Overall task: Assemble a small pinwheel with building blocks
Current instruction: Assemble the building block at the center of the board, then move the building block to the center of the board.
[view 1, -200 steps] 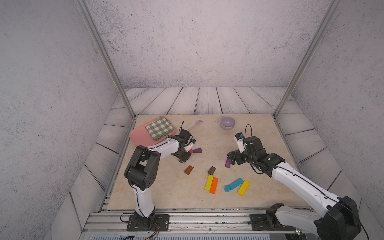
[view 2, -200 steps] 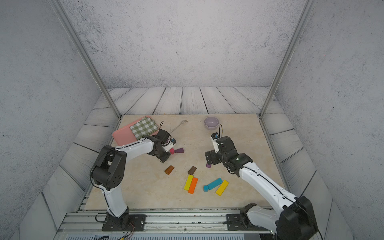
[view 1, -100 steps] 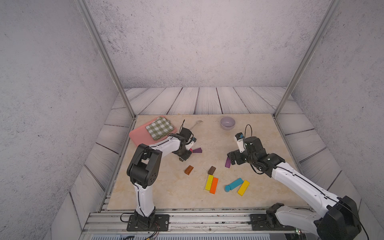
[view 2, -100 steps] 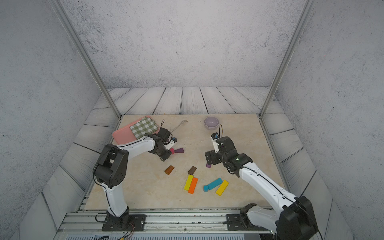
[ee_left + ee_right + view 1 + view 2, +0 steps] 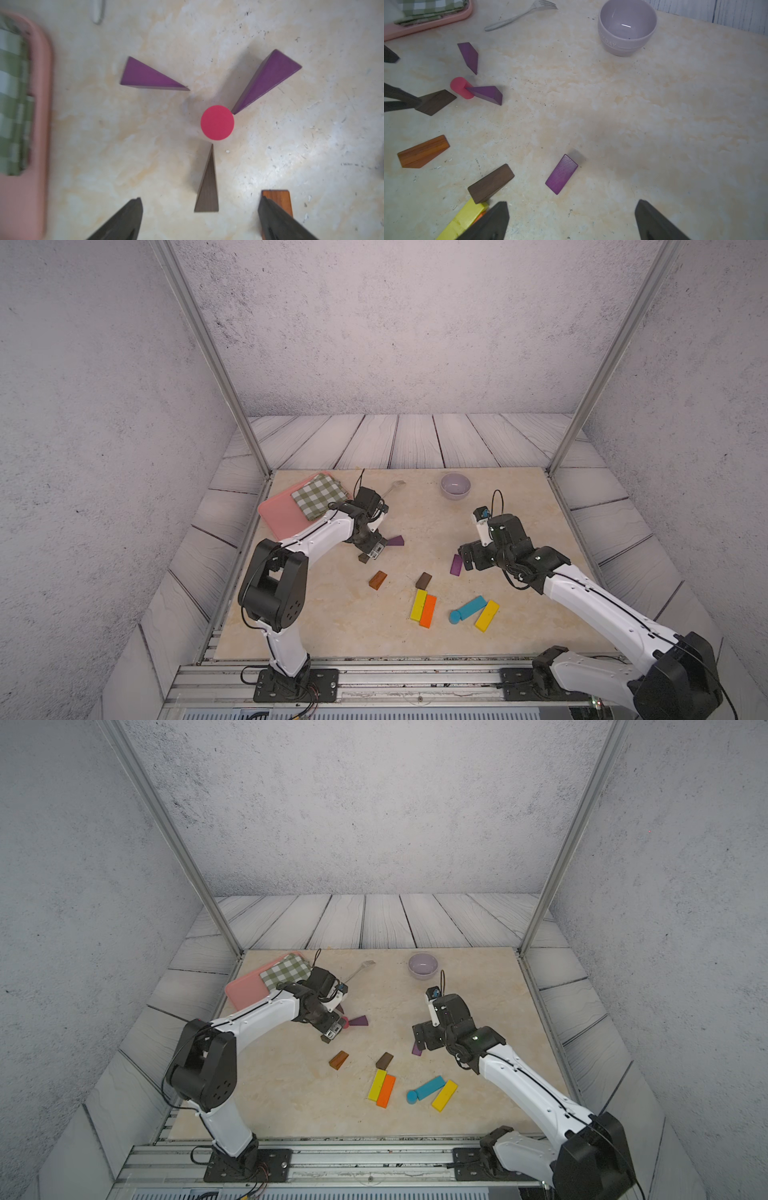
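In the left wrist view a pink cylinder (image 5: 217, 122) stands on the table with two purple wedges (image 5: 145, 76) (image 5: 266, 81) and a dark brown wedge (image 5: 207, 187) pointing at it. My left gripper (image 5: 200, 198) is open above the brown wedge, which lies free on the table between the fingers. My right gripper (image 5: 572, 202) is open and empty, just short of a third purple wedge (image 5: 561, 174). In both top views an orange-brown wedge (image 5: 377, 580), another dark brown wedge (image 5: 423, 580), yellow (image 5: 418, 605), orange (image 5: 428, 610) and blue (image 5: 471, 608) bars lie nearer the front.
A pink tray (image 5: 278, 514) with a checked cloth (image 5: 320, 501) sits at the back left, right behind my left arm. A metal fork (image 5: 392, 488) and a lilac bowl (image 5: 455, 485) lie along the back edge. A blue cylinder (image 5: 455, 617) and a second yellow bar (image 5: 487, 615) lie front right.
My left gripper has opened wide and let go of the dark brown wedge, which now rests by the pink cylinder. The right arm has not moved.
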Available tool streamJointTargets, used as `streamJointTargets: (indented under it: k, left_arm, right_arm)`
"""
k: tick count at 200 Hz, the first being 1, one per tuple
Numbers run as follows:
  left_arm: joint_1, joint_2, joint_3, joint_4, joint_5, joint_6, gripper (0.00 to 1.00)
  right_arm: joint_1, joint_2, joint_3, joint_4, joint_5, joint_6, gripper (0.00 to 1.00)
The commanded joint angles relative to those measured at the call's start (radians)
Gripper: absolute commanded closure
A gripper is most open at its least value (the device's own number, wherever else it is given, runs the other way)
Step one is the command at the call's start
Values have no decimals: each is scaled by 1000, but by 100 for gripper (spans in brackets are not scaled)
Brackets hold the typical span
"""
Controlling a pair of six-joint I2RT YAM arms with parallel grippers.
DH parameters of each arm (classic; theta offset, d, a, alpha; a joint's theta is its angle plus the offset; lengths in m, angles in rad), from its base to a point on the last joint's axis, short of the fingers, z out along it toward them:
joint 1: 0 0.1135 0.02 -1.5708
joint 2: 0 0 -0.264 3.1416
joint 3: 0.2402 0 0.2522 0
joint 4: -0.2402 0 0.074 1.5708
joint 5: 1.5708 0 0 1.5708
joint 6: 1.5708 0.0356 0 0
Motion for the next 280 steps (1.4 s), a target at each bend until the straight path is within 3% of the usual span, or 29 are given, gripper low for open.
streamJointTargets:
  k: [1,26,36,49,68,87,130,167,191,244,280]
  left_arm:
    - [-10,-145,10,-41,-53,-158,4]
    - [-8,-320,-186,139,32,-433,4]
    - [-1,-351,-234,169,106,-424,4]
    - [-1,-369,-248,130,114,-454,4]
    - [-14,-383,-252,32,114,-569,4]
    - [-39,-393,-322,55,122,-673,9]
    - [-108,-268,-357,68,87,-777,17]
    - [-173,-80,-221,-7,-28,-746,18]
    - [-197,28,-165,-29,-38,-733,19]
    - [-246,90,-163,11,31,-835,29]
    - [-267,96,-172,152,121,-958,34]
  right_arm:
    - [-4,-122,-19,13,84,37,1]
    - [-11,-227,-90,71,111,45,1]
    - [-11,-243,-104,80,112,45,1]
    - [-11,-248,-107,71,110,43,1]
    - [-11,-233,-92,37,104,48,1]
    - [-11,-220,-99,43,85,52,1]
    - [-11,-202,-100,42,54,58,1]
    - [-11,-214,-102,39,49,55,1]
    - [-11,-224,-103,39,50,55,1]
    - [-11,-235,-104,35,60,52,1]
    - [-11,-252,-104,24,75,56,1]
